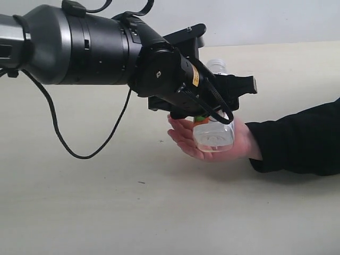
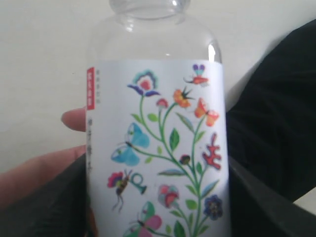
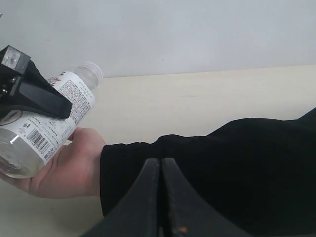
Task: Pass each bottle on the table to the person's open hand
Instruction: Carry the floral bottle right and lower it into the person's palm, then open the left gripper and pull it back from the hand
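My left gripper (image 1: 220, 101) is shut on the clear bottle with the cartoon-print label (image 1: 214, 137), which it holds tilted over the person's open hand (image 1: 186, 139). The bottle's clear base looks to touch the palm. Up close in the left wrist view, the flower and butterfly label (image 2: 158, 148) fills the picture between the dark fingers (image 2: 269, 207), with the person's hand (image 2: 29, 173) behind it. The right wrist view shows the same bottle (image 3: 44, 128) lying in the hand (image 3: 69, 168). My right gripper (image 3: 161, 168) is shut on nothing, close by the black sleeve (image 3: 222, 163). The other bottles are out of view.
The person's forearm in the black sleeve (image 1: 303, 141) comes in from the right across the pale table (image 1: 106, 202). A black cable (image 1: 69, 143) hangs down from my left arm. A light wall stands behind the table's far edge.
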Robot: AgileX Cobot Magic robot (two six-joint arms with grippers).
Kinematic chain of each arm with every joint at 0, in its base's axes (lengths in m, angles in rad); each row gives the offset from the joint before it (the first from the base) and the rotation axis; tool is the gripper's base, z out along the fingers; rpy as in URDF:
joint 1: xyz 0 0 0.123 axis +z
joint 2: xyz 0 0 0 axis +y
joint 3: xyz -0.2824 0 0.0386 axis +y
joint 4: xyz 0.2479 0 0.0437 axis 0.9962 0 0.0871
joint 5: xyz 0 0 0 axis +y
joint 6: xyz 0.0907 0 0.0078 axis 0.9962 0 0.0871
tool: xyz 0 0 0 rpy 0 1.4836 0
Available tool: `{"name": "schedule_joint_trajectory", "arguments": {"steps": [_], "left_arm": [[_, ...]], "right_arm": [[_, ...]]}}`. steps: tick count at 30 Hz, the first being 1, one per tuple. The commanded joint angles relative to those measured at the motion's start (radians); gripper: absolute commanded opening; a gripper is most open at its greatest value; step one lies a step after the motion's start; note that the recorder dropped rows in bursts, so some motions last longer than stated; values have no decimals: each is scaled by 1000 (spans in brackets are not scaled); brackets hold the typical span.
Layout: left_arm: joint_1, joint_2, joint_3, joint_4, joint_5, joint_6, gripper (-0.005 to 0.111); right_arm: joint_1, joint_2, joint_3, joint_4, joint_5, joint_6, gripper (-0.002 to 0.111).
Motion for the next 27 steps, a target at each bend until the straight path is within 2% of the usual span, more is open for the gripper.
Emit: {"name": "schedule_joint_trajectory", "arguments": {"steps": [1,7,21,24,27], "left_arm": [[-4,-4,2,0,22,-7,0],[-4,-4,2,11,63,-6,0],[-4,52,2,33,40,14,0],[-4,52,2,33,20,14,6],[-4,52,2,33,16,14,20]], "right_arm": [[4,-4,5,-3,-8,-5,0],[4,-4,5,-3,-8,-5,0],[4,-4,5,-3,-8,-5,0],[4,-4,5,-3,-8,-5,0],[4,-4,5,-3,-8,-5,0]]}}
